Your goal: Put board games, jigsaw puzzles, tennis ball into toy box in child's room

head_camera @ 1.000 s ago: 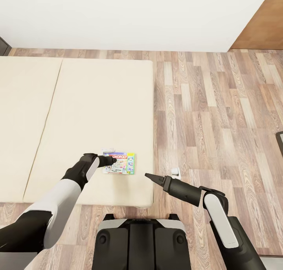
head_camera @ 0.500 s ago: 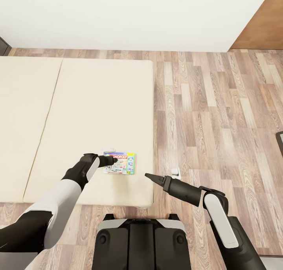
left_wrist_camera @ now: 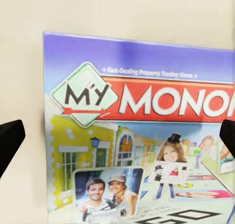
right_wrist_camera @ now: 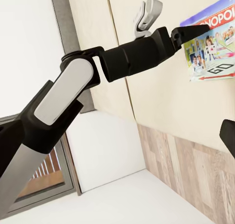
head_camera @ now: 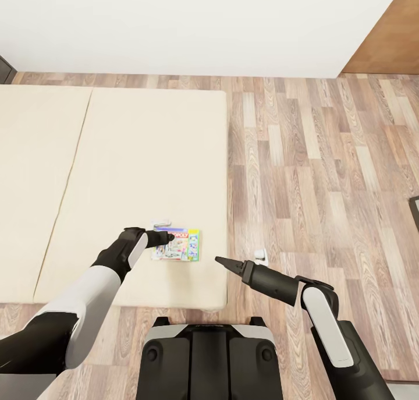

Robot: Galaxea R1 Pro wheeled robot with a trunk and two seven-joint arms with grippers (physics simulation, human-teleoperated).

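Board game [left_wrist_camera: 142,136] cover reads "MY MONO…", cut off at edge; small line above too blurred.

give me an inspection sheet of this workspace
surface: low bed with plain beige mattress, wood-plank floor beside it
job's things: one flat board game box with a blue and red printed cover lying flat near the bed's corner
clutter: small grey and white object on the mattress just beyond the box; small white object on the floor
grippers: left gripper at the box's edge, fingertips spread open either side of the cover; right gripper poised off the bed's edge, empty, its opening unclear
cables: nothing seen
surroundings: white wall
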